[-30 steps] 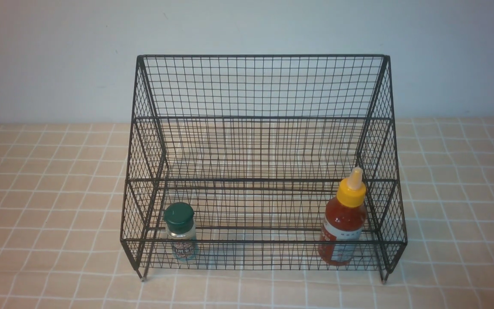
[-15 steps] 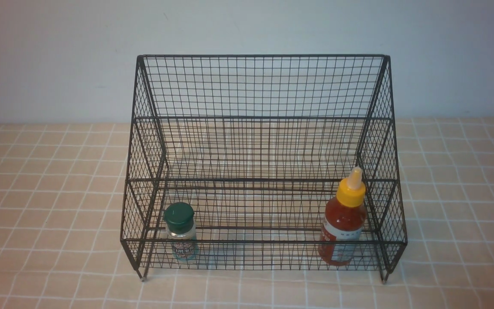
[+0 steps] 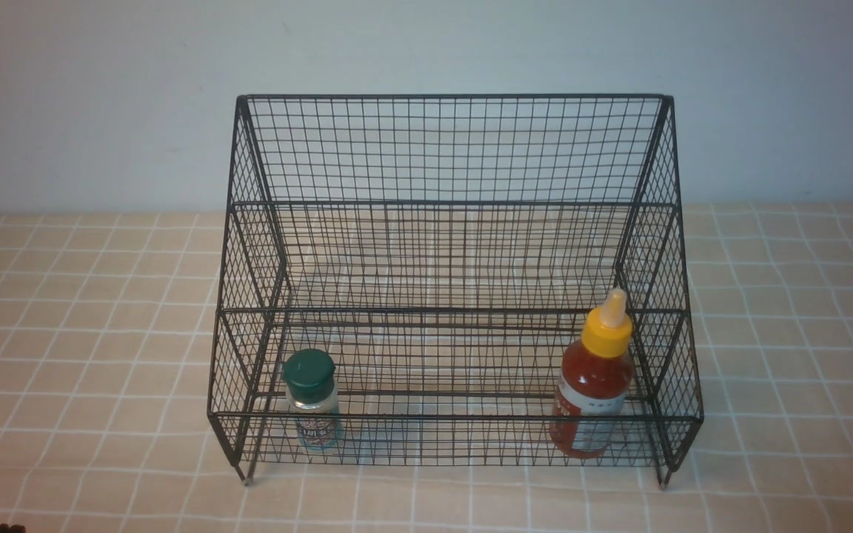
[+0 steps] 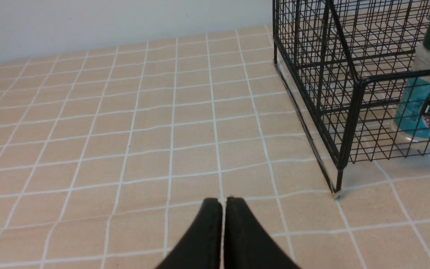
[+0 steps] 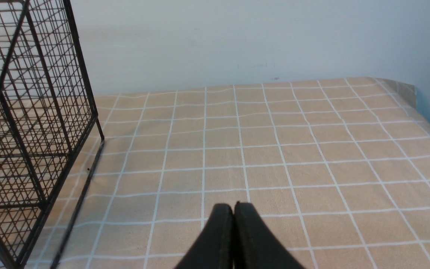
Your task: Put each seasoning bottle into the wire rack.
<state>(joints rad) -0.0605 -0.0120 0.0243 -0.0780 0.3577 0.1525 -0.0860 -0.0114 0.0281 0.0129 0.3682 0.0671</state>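
Both grippers, left gripper (image 4: 222, 203) and right gripper (image 5: 233, 209), are pinched closed, empty, over the tablecloth (image 3: 86, 311). Shaker (image 3: 311, 400) and sauce bottle (image 3: 593, 385) stand at the wire rack's (image 3: 449, 148) front corners. Probably light, slick; I'd grab mid-body.

closed left claw (image 4: 224, 203) over checked cloth (image 4: 125, 123); shaker (image 4: 429, 86) inside wire rack (image 4: 334, 74).

You get soft, even, cool light; the rack (image 3: 456, 281) casts faint shadows, and the front view looks slightly blurred.
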